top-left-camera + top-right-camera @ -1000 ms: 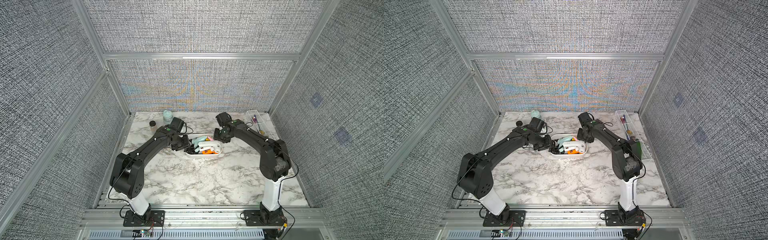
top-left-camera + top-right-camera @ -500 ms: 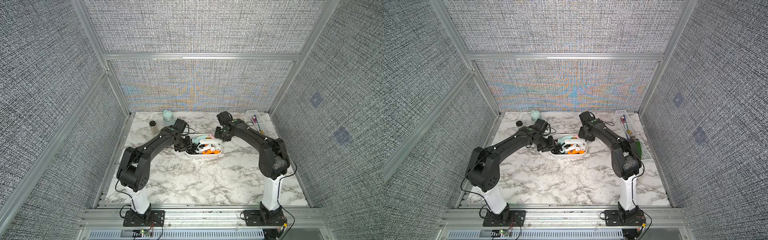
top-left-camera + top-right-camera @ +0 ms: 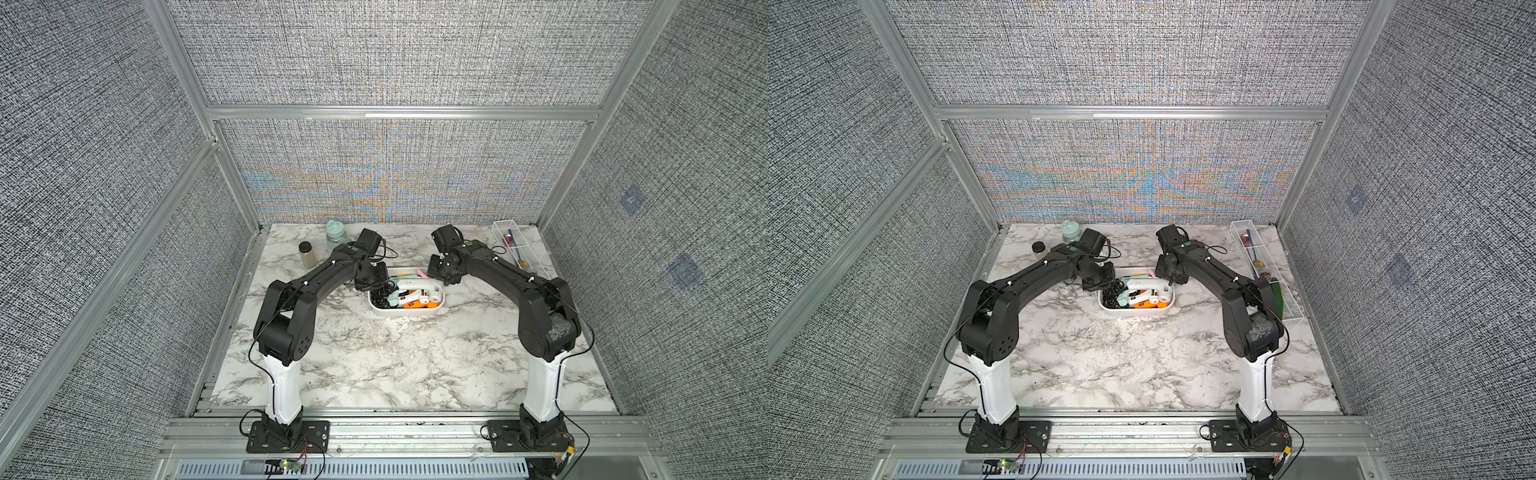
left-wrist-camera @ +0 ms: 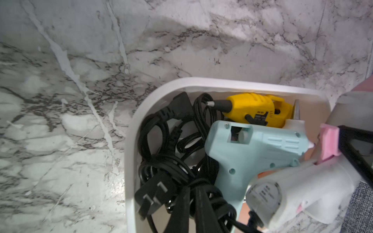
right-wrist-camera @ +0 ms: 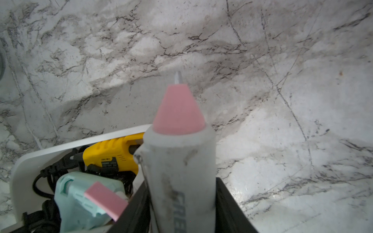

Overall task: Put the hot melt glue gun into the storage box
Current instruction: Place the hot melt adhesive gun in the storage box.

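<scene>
Inside grey woven walls [image 3: 374,62], on the marble table [image 3: 395,353], the right gripper [image 5: 180,187] pinches the white glue gun [image 5: 177,153] over the storage box [image 3: 409,312] rim, while the left gripper [image 3: 375,286] is pressed together, perhaps on the black cords [image 4: 161,161].

The front half of the marble surface [image 3: 395,365] is open. Mid-surface, the storage box [image 3: 405,313] is crammed with black cords [image 4: 167,161] and glue guns [image 4: 252,145]. A white glue gun [image 5: 179,181] juts over its rim, and both arms [image 3: 324,274] crowd its ends. A jar [image 3: 307,254] and mint bottle [image 3: 336,233] block the rear left corner, a clear tray [image 3: 1292,313] the right edge.
</scene>
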